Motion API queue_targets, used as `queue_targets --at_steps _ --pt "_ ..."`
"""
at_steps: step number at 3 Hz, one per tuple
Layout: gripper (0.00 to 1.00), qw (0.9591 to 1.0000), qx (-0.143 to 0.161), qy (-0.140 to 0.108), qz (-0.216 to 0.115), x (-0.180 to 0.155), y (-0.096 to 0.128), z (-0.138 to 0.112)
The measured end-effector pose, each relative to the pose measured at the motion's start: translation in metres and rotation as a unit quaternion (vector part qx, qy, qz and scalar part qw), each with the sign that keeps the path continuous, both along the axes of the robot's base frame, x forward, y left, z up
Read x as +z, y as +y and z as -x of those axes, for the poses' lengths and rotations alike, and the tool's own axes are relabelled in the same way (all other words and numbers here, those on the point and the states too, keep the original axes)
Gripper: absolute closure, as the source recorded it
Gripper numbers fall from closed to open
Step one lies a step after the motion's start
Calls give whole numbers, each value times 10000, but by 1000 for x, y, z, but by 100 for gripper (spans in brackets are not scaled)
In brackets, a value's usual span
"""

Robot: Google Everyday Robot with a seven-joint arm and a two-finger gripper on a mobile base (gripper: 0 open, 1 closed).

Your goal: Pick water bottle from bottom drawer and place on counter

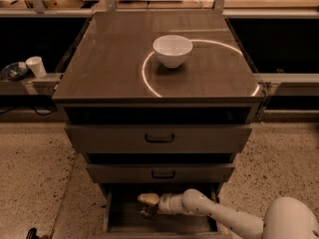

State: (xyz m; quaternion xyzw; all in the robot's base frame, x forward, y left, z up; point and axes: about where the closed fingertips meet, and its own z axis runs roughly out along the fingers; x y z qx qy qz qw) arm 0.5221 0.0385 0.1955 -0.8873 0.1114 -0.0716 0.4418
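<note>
Camera view: we see the gripper (148,199) inside the bottom drawer (115,218), near its middle; grip state we cannot tell; the water bottle (146,212) lies in that drawer too.

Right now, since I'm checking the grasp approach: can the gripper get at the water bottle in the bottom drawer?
Probably yes. The gripper is inside the open bottom drawer, close to the water bottle, with nothing visible between them.

No legible text anywhere (jaws inside bottom drawer (119,220)).
</note>
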Motion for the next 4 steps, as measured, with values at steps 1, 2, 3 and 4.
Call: queue_targets --at_steps 1,2,3,4 --pt "20 10000 10 -29 79 -8 4 -7" --pt "22 9998 15 0 188 -17 7 -12" --pt "25 9996 7 66 257 -28 7 -15" --pt "30 9990 8 293 349 -55 9 -11"
